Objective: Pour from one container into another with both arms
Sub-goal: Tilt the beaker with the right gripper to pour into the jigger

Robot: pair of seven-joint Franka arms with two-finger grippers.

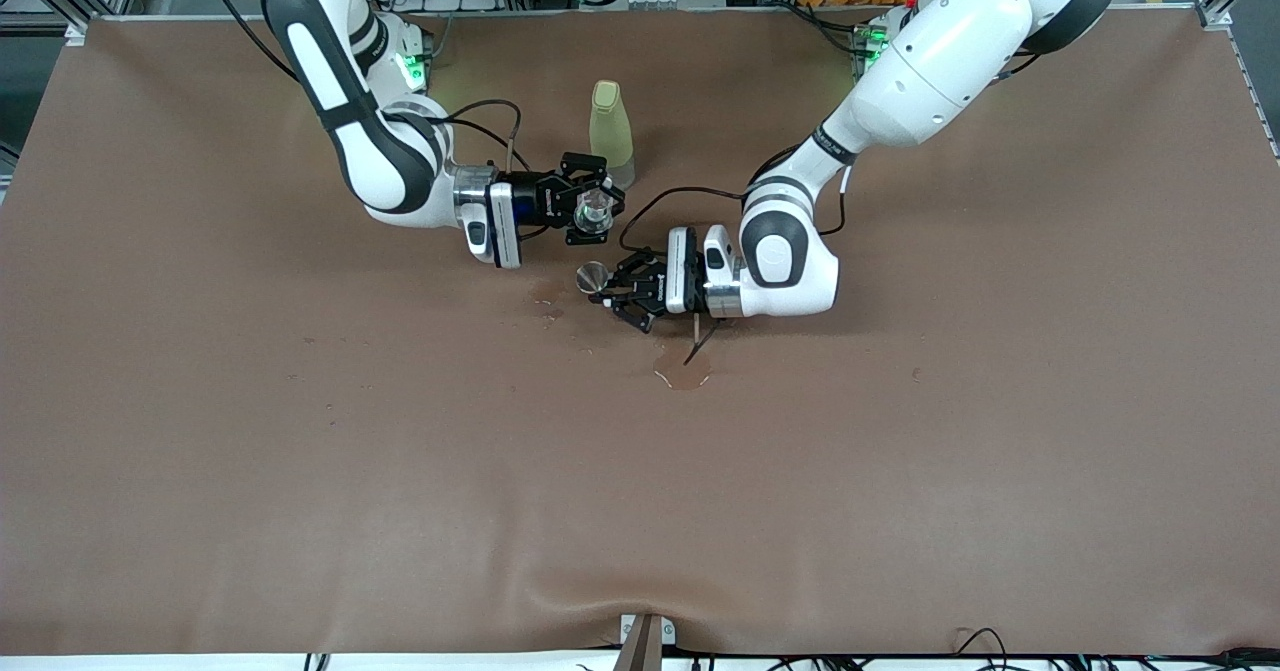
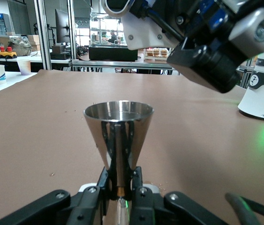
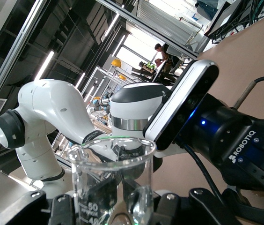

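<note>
Here the brown bench (image 1: 300, 471) carries a yellow-green bottle (image 1: 610, 131). Just beside it, the right tool (image 1: 597, 213) is clamped on the clear cup (image 1: 592, 213), above the bench. The left tool (image 1: 612, 293) grips the metal jigger (image 1: 592, 277), upright, near the cup.

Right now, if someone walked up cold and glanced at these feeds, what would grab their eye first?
Probably the two arms meeting mid-table: the right gripper shut on a small clear cup, held just above and beside the metal jigger that the left gripper clamps upright by its waist. Next, the tall yellow-green bottle standing beside the cup, farther from the front camera, and a wet patch on the brown cloth nearer that camera than the left gripper.
</note>
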